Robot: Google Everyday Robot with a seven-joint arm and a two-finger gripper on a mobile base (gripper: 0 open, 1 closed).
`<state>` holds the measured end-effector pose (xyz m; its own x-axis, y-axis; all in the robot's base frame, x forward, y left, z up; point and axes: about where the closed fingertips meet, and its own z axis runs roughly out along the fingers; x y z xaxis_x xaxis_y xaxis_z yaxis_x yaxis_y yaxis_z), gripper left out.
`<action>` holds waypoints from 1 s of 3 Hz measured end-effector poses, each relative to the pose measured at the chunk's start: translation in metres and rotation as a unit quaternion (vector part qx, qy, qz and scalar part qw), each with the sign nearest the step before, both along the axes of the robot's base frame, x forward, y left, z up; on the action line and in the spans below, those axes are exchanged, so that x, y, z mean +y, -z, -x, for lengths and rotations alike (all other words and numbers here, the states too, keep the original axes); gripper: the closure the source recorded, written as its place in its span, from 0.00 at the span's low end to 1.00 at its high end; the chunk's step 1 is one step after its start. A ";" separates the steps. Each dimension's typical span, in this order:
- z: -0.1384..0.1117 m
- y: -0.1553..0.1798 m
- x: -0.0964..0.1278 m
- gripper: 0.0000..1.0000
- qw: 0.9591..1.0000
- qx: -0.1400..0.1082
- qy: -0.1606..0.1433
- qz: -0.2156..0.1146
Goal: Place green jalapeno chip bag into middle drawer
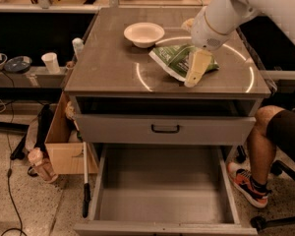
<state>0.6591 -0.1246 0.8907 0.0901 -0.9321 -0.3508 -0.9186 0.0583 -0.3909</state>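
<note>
The green jalapeno chip bag [173,59] lies flat on the cabinet top [108,68], right of centre, in front of the cream round bowl [144,33]. My gripper [194,72] hangs from the white arm [226,11], pointing down over the bag's right part, at or just above its surface. I cannot tell whether it touches the bag. The middle drawer [160,193] is pulled fully out below, with a bare grey floor and nothing in it. Above it is a shut grey drawer front with a black handle [165,128].
A person's bare leg [268,136] and orange shoe [246,185] are just right of the open drawer. A cardboard box [64,144] stands left of the cabinet, with a white cup [50,62] and a bottle [77,45] on a low shelf.
</note>
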 end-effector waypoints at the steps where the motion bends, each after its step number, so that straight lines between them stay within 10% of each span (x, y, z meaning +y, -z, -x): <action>1: -0.003 0.033 -0.007 0.00 0.999 0.030 0.011 0.003; 3: -0.006 0.061 -0.012 0.16 0.998 0.052 0.022 0.006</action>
